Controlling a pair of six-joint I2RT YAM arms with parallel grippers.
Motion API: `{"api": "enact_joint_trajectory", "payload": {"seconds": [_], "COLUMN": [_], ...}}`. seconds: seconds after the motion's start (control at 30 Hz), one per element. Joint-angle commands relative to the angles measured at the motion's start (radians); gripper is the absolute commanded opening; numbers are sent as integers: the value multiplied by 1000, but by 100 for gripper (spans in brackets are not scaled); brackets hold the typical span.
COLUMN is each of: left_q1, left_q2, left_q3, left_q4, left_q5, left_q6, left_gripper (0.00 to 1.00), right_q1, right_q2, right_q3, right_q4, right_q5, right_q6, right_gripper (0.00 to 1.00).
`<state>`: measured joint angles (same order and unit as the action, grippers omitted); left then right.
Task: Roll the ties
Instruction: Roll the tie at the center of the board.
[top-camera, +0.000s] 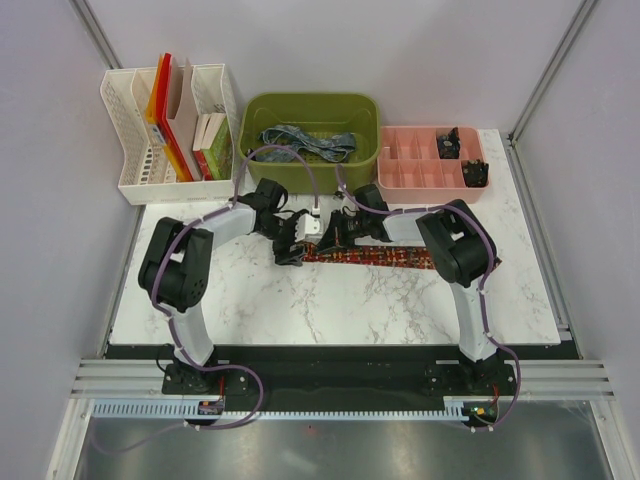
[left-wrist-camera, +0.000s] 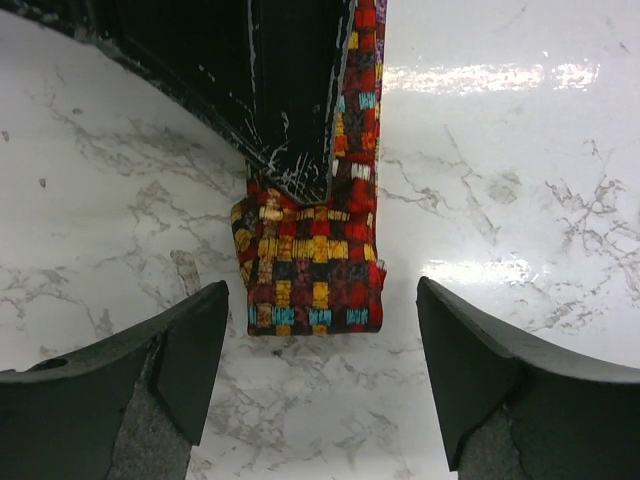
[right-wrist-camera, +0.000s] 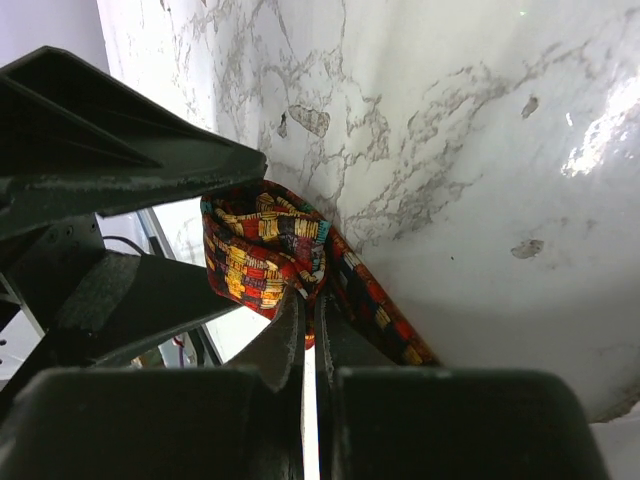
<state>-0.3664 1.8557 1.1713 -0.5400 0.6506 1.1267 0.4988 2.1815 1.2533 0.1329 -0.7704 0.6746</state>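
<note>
**Red tie's end curled up between the two grippers at mid-table**

Both arms rise from their bases at the near edge and bend inward over the marble table (top-camera: 330, 310), meeting near its middle. There the red patterned tie (top-camera: 390, 259) lies flat in a straight strip running out to the right, under the right arm's forearm. Its left end is folded back on itself into a short, loose curl.

The left gripper (left-wrist-camera: 320, 292) hovers at that curled end with its fingers spread wide. The fabric sits in the gap between them, touching neither finger. The right gripper (right-wrist-camera: 308, 300) comes in from the opposite side. Its fingers are closed to a thin slit, and the tie's curled end is caught at their tips, looping up off the marble.

Along the far edge stand three containers. A white file rack (top-camera: 125, 130) with folders and books is on the left. A green bin (top-camera: 260, 160) in the centre holds the blue-grey tie (top-camera: 305, 143), heaped loosely. A pink tray (top-camera: 400, 185) with compartments is on the right, with small dark items in two of them.
</note>
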Motion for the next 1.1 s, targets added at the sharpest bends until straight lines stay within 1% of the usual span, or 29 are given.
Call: {"api": "enact_joint_trajectory", "payload": {"seconds": [0.0,0.1,0.13,0.2,0.23,0.33,0.5,0.57,0.77,0.87,1.0,1.07], "left_q1": [-16,-16,-16,-16,-14,-12,-25,-40,-88,-109,-129,-144], "left_q2": [3,11,10,-10,-19,-61,-75,-44,28,59,89,88], "left_q3": [-2,2,2,-4,-7,-4,51,92,151,162,149,125], "left_q4": [77,78,77,74,68,29,5,-9,-26,-29,-41,-44], "left_q5": [-12,-17,-17,-16,-13,7,46,47,40,24,-19,-37], "left_q6": [-1,-10,-11,-8,-7,-2,-57,-93,-139,-150,-142,-128], "left_gripper": [81,72,64,55,47,37,34,34,36,37,38,38], "right_q1": [-17,-19,-20,-22,-22,-16,27,38,55,60,60,60], "right_q2": [69,81,81,83,81,70,70,72,64,61,51,47], "right_q3": [-8,-12,-14,-20,-23,-52,-48,-43,-61,-71,-86,-91], "right_q4": [-108,-95,-93,-92,-72,-3,62,80,131,151,220,235], "right_q5": [89,72,71,74,69,72,80,92,102,94,72,63], "right_q6": [-76,-69,-67,-58,-52,12,83,106,151,164,189,197], "right_gripper": [0,0,0,0,0,0,0,0,0,0,0,4]}}
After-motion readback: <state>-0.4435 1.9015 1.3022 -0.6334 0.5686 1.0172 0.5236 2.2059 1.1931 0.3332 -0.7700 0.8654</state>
